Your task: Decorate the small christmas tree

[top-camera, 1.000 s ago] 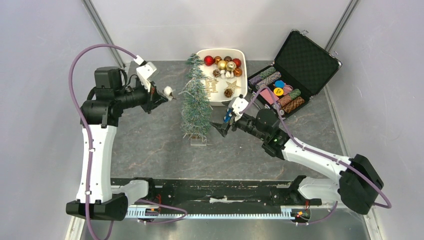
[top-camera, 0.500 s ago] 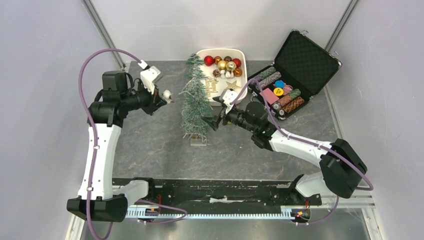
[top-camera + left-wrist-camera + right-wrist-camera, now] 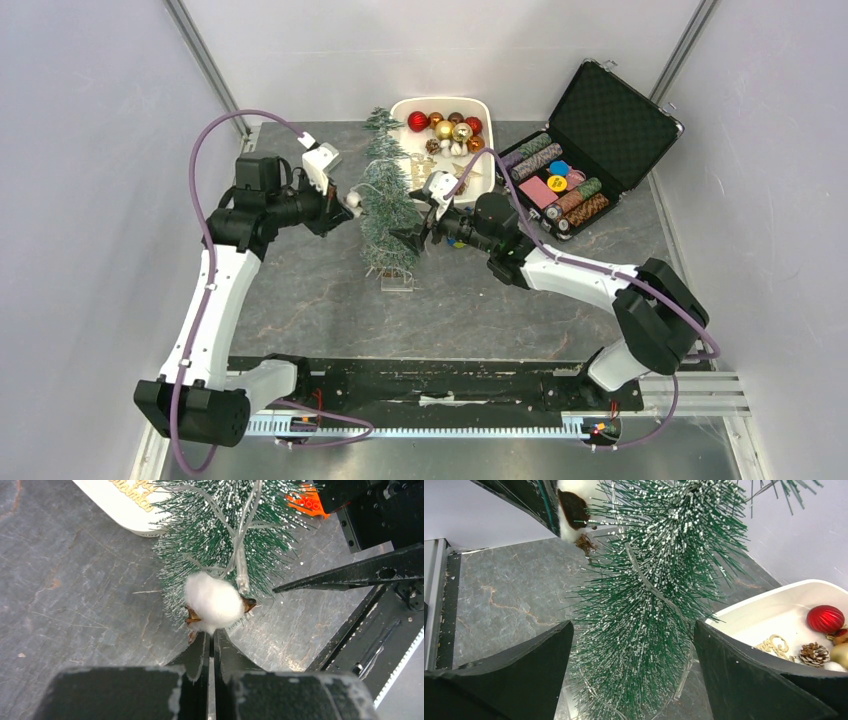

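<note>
The small christmas tree (image 3: 388,215) stands on its clear base (image 3: 397,283) mid-table. It fills the right wrist view (image 3: 649,610) and shows in the left wrist view (image 3: 220,515). My left gripper (image 3: 348,200) is shut on a white cotton boll ornament (image 3: 214,602) with brown husk tips, pressed against the tree's left side. The ornament also shows in the right wrist view (image 3: 574,505). My right gripper (image 3: 412,238) is open. In its own view (image 3: 634,645) its jaws stand wide on either side of the tree's lower branches.
A white tray (image 3: 487,108) of red, gold and pinecone ornaments sits behind the tree; its rim (image 3: 774,597) and a red bauble (image 3: 825,618) show in the right wrist view. An open black case (image 3: 615,120) with chip stacks stands at the back right.
My left gripper has lowered the cotton ornament beside the tree. My right gripper has moved left until its open jaws straddle the tree.
</note>
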Robot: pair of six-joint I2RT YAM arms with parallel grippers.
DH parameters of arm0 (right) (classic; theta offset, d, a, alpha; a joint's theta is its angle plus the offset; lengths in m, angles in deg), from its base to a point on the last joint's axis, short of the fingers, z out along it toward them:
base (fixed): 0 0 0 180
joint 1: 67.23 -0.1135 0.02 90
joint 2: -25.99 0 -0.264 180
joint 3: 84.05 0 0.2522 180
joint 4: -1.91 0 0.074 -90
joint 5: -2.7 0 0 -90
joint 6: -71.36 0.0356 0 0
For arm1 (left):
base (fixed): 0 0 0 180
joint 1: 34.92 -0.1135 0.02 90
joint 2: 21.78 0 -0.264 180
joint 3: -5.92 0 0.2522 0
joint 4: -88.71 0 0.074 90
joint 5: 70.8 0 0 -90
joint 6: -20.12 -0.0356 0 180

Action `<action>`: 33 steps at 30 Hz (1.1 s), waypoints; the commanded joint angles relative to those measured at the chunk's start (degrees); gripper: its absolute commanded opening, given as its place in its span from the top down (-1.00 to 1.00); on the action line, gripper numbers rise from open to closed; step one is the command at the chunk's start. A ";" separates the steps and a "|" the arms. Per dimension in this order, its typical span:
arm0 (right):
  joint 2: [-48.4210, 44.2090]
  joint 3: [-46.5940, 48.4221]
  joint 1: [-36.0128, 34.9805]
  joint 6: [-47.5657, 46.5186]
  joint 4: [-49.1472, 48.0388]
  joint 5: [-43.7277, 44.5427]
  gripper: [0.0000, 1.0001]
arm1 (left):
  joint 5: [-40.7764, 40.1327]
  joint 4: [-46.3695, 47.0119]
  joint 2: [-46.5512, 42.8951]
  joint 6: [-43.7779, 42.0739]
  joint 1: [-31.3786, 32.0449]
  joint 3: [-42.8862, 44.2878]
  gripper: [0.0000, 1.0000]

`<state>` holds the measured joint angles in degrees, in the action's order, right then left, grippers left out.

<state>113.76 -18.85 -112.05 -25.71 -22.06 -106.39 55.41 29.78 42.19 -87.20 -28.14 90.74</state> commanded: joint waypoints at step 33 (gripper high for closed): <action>6.77 5.14 -1.89 -1.78 -7.40 -11.85 -0.69 | 1.48 28.71 0.80 19.36 2.44 -14.54 0.95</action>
<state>120.40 -16.07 -112.31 -26.28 -27.90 -115.29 58.27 50.69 44.20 -74.35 -26.52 77.63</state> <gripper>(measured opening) 0.851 0.043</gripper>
